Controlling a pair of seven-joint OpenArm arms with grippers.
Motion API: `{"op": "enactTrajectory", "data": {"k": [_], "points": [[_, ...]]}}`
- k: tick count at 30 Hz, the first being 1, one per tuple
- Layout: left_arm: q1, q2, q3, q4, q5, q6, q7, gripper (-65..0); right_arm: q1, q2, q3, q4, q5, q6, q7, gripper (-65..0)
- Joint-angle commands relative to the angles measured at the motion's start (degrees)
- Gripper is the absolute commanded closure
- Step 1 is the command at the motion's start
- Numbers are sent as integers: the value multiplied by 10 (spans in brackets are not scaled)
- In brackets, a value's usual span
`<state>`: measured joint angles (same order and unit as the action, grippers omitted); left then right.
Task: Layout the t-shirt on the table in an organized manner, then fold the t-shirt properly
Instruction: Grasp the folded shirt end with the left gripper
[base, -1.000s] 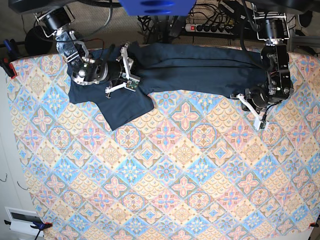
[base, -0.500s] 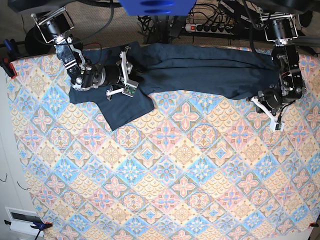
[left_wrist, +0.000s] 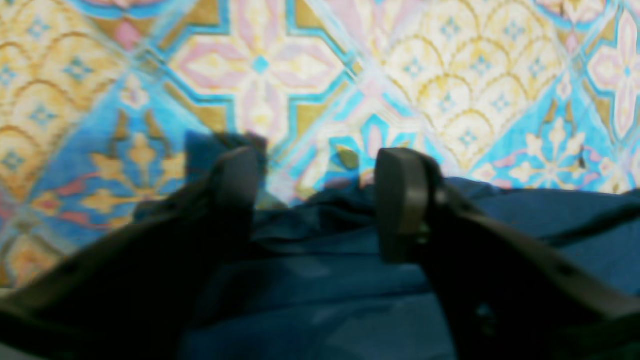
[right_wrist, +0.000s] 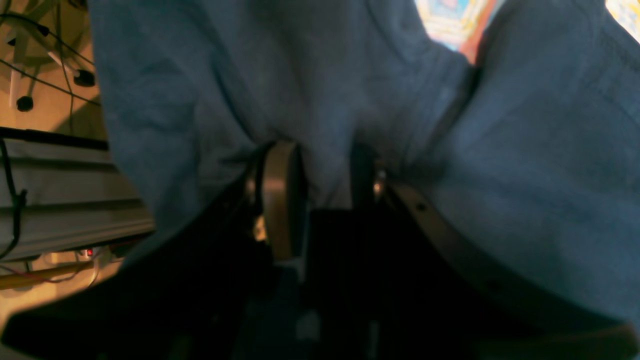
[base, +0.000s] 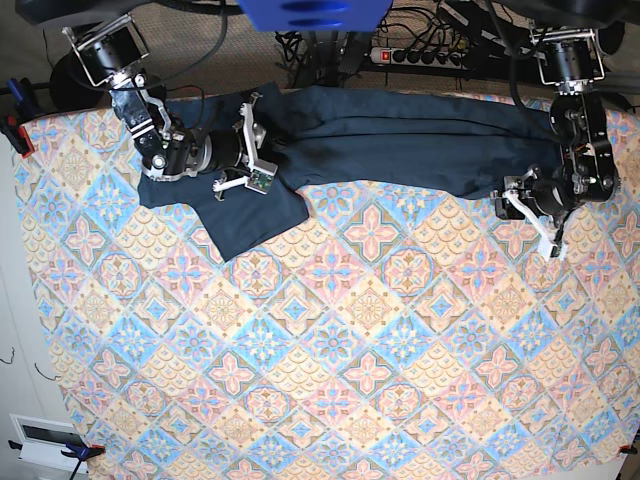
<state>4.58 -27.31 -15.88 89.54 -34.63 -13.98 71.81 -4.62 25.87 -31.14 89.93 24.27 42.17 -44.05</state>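
The dark navy t-shirt lies stretched in a long band along the far edge of the patterned table, with a flap spreading toward me at its left end. My right gripper sits on that left end. In the right wrist view its fingers are shut on a bunched fold of the t-shirt. My left gripper is at the shirt's right end. In the left wrist view it stands open, the cloth edge lying loose beneath and between the fingers.
A power strip with cables lies on the floor beyond the far edge. Clamps hold the table cover at the left edge. A white box sits off the near left corner. Floor and cables show past the shirt.
My left gripper has opened and let go of the shirt's right end, after drawing it out to the right. The right gripper stays shut on the left end.
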Motion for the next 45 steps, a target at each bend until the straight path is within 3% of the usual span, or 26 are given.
{"op": "enactTrajectory", "data": {"k": [1, 9, 12, 22, 28, 30, 35, 37, 40, 45], "points": [[-8, -10, -4, -5, 1, 1, 7, -269, -3, 5, -3, -11, -56, -22, -55, -188], [-8, -10, -5, -40, 1, 1, 8, -2, -3, 5, -3, -11, -56, -22, -55, -188], [-13, -15, -15, -37, 0, 1, 8, 0, -3, 5, -3, -11, -56, -22, -55, -188], [-15, -65, -150, -39, -2, 1, 9, 0, -3, 5, -3, -12, -56, -22, -55, -188], [4, -63, -173, -38, -5, 1, 11, 0, -3, 5, -4, -12, -56, -22, -55, -188], [0, -54, -141, -38, -19, 1, 11, -55, -3, 5, -5, -12, -56, -22, -55, -188], [-1, -51, -74, -37, -111, 1, 10, -365, -3, 5, -5, -12, -56, -22, -55, -188], [-12, -45, -73, -37, -135, 1, 10, -447, -3, 5, -4, -12, -56, -22, -55, -188], [-21, -43, -59, -41, -131, 1, 10, -441, -3, 5, -4, -12, -56, -22, -55, -188], [-50, -46, 28, -70, -117, 1, 10, -434, -3, 5, -5, -12, -56, -22, -55, -188]]}}
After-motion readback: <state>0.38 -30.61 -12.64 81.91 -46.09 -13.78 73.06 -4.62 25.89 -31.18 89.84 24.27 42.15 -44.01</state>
